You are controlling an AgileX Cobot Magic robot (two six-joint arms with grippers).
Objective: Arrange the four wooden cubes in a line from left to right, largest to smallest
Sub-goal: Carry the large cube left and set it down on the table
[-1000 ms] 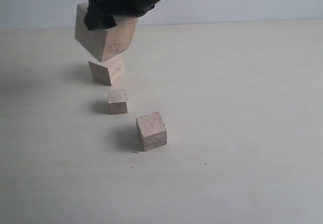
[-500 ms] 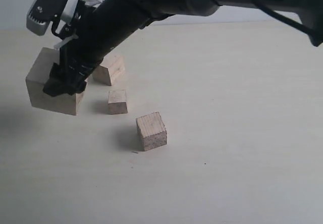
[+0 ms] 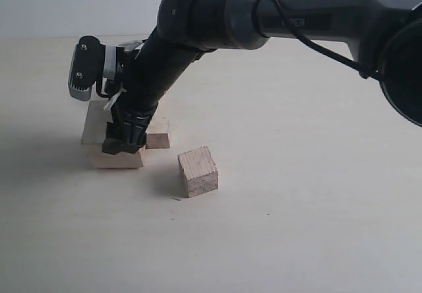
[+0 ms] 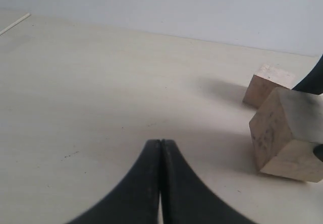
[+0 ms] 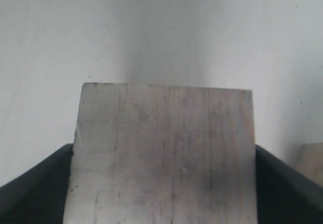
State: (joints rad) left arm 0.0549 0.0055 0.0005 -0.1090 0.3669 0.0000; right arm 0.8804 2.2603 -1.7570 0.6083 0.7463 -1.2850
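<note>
My right gripper [image 3: 122, 142] reaches across to the left and is shut on the largest wooden cube [image 3: 97, 125], which sits low on the table. In the right wrist view this cube [image 5: 164, 153] fills the space between the black fingers [image 5: 287, 183]. The smallest cube [image 3: 159, 139] lies just right of it, partly hidden by the gripper. A mid-sized cube [image 3: 197, 170] stands alone further front and right. The arm hides the fourth cube in the exterior view. The left wrist view shows another cube [image 4: 266, 84] behind the largest cube [image 4: 282, 133]. My left gripper [image 4: 160, 143] is shut and empty, well apart from the cubes.
The pale table [image 3: 310, 174] stretches bare to the right and front of the cubes. The right arm [image 3: 217, 16] slants down from the upper right across the back of the table. A pale wall [image 3: 53, 2] stands behind.
The right gripper carried the largest cube from above the back cube, out to the left, then down to the table next to the smallest cube. The smallest cube was nudged slightly to the right; the mid-sized cube stayed put.
</note>
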